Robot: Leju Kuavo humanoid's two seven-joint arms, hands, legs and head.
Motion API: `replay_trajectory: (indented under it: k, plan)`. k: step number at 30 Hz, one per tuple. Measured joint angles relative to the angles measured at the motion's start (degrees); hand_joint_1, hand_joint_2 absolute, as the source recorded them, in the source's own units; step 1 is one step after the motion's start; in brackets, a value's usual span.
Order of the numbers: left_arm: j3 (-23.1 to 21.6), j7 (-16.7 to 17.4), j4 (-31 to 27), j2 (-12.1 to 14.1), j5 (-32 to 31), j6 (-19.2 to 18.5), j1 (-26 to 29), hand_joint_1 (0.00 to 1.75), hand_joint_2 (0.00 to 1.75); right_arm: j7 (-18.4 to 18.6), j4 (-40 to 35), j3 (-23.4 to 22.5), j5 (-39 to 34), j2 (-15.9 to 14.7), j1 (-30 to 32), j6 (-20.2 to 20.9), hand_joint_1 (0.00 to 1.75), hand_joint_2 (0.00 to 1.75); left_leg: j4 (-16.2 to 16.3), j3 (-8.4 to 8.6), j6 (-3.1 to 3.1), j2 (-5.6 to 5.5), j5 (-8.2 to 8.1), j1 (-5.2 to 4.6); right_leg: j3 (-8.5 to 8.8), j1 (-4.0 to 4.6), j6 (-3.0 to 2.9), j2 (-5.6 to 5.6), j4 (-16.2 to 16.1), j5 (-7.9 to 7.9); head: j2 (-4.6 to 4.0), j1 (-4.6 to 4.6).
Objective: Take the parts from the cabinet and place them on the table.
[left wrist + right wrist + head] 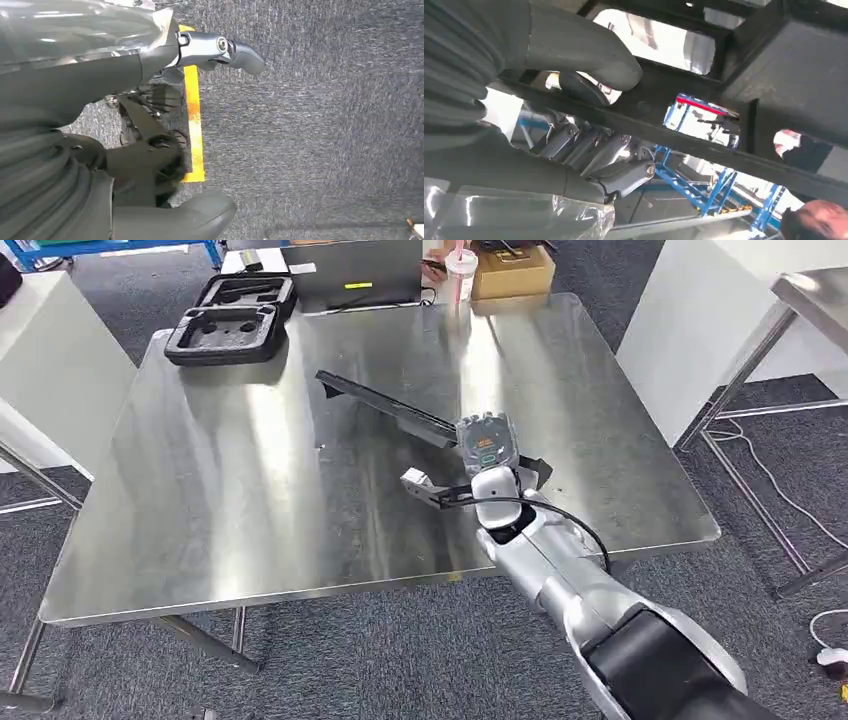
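I have my right hand point(492, 472) out over the steel table point(250, 500), and it grips a long black part point(385, 410) whose far end reaches away toward the middle of the tabletop. In my right wrist view the thumb point(589, 52) lies over one side of the black bar point(704, 145) and the darker fingers point(594, 150) curl under the other, so the hold looks firm. From the head view the part sits low over the steel, but I cannot tell whether it is touching the surface or just above it. I judge this to be the placing step: the part is out of the cabinet and at the table, not yet let go. Next I need to lower it until it lies flat, then spread my fingers and lift clear without dragging it. My left hand point(215, 50) hangs beside me over grey carpet with a yellow floor strip point(192, 100); its fingers are apart and it holds nothing. A black foam case point(230, 320) sits at the table's far corner, well apart from the part.
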Motion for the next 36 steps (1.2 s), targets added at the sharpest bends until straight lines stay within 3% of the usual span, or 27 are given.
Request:
replay_trajectory:
  k: [1,2,4,5,6,7,9,10,11,12,22,24,28,29,36]
  plan:
    - [0.13,0.00,0.00,0.04,0.02,-0.04,0.05,0.00,1.75,0.48,0.55,1.03,0.00,0.00,0.00,1.09,1.75,1.75,0.98,-0.99,-0.09,0.06,0.53,0.17,0.10,-0.05,-0.05,0.01,0.00,-0.06,0.00,0.02]
    - [0.26,-0.02,0.00,0.13,0.15,-0.15,0.10,0.00,1.75,0.92,1.12,2.21,0.00,0.02,0.01,1.97,1.75,1.75,-1.07,-0.44,-0.16,0.15,2.44,0.35,0.23,-0.15,0.07,0.04,0.00,-0.23,0.00,-0.02]
    - [0.68,-0.02,0.00,0.33,0.50,-0.30,0.13,0.00,1.75,1.53,1.97,4.24,0.00,0.18,-0.05,2.89,1.75,1.75,-10.90,4.07,-0.24,0.27,7.88,0.61,0.62,-0.39,0.30,0.12,0.00,-0.41,0.00,-0.02]
    - [0.79,-0.15,0.00,0.44,0.55,-0.33,0.13,0.00,1.75,1.71,2.32,4.93,0.00,0.28,-0.07,3.20,1.75,1.75,-15.75,6.60,-0.25,0.36,9.77,0.78,0.81,-0.41,0.62,0.17,-0.01,-0.60,0.00,-0.07]
    - [0.92,-0.28,0.00,0.44,0.66,-0.33,0.13,0.00,1.75,1.88,2.74,5.62,0.00,0.35,-0.13,3.39,1.75,1.75,-17.40,7.48,-0.27,0.18,8.64,0.38,0.75,0.14,0.96,0.23,0.07,-0.77,0.00,-0.13]
    - [1.14,-0.46,0.00,0.48,0.79,-0.31,0.18,0.00,1.75,1.95,3.15,6.24,0.00,0.37,-0.18,3.48,0.00,0.00,-17.32,7.42,0.25,-0.08,8.75,0.31,0.74,0.16,1.23,0.26,0.00,-0.80,0.00,0.00]
    - [1.73,-0.81,0.00,0.55,1.38,0.04,0.61,0.00,1.75,1.73,3.98,7.57,0.00,0.77,-0.02,3.55,0.00,0.00,-17.04,7.40,1.12,-0.08,8.46,-0.17,1.00,0.02,2.07,0.28,-0.45,-0.73,0.00,0.20]
    - [1.95,-0.85,0.00,0.59,1.64,0.18,0.78,0.00,1.75,1.64,4.33,7.96,0.00,0.96,0.07,3.52,0.00,0.00,-17.43,8.20,1.64,-0.08,8.72,-0.28,1.30,0.19,2.61,0.29,-0.96,-0.59,0.00,0.22]
    - [2.28,-0.83,0.00,0.52,1.81,0.57,1.09,0.00,0.00,1.56,4.66,8.27,0.00,1.07,0.29,3.48,0.00,0.00,-17.98,8.48,1.61,-0.06,9.21,-0.19,1.27,0.50,2.18,0.20,-0.65,-0.81,0.00,0.31]
    - [2.63,-0.59,0.00,0.52,1.95,0.72,1.12,0.00,0.00,1.43,4.87,8.60,0.00,1.47,0.20,3.44,0.00,0.00,-17.97,8.51,1.57,-0.15,9.21,-0.30,1.74,0.35,1.44,0.17,-1.04,-0.63,0.00,0.44]
    - [4.31,1.16,0.00,0.52,2.49,1.09,2.16,0.00,0.00,0.88,5.73,8.83,-0.02,2.58,0.30,2.76,0.00,0.00,-17.95,8.48,1.83,-0.35,9.10,-0.81,2.14,0.09,1.47,-0.07,-1.74,-0.54,0.00,0.48]
    - [5.36,1.42,0.00,0.46,2.49,1.05,2.47,0.00,0.00,0.70,6.08,8.27,-0.02,3.15,0.28,1.73,0.00,0.00,-17.91,8.48,2.21,-0.42,8.97,-0.99,2.28,0.01,1.64,-0.12,-1.97,-0.44,0.00,0.52]
    - [6.93,1.81,0.00,0.46,2.27,1.05,2.63,0.00,0.00,-2.50,6.12,1.96,-3.58,4.22,0.34,-1.57,0.00,0.00,-17.90,8.48,2.27,-0.30,8.95,-1.15,2.22,-0.09,2.11,-0.11,-2.00,-0.37,0.00,0.48]
    - [7.13,1.86,0.00,0.44,2.19,1.05,2.63,0.00,0.00,-3.08,6.10,0.36,-4.15,4.54,0.38,-1.72,0.00,0.00,-17.90,8.48,2.27,-0.28,8.94,-1.15,2.22,-0.10,2.67,-0.11,-2.00,-0.38,0.00,0.48]
    - [7.80,2.05,0.00,0.39,1.84,1.05,2.65,0.00,0.00,-3.73,5.97,-5.48,-4.76,5.68,0.44,-1.90,0.00,0.00,-17.91,8.51,2.27,-0.24,8.94,-0.96,2.16,0.05,2.83,-0.10,-1.89,-0.47,0.00,0.46]
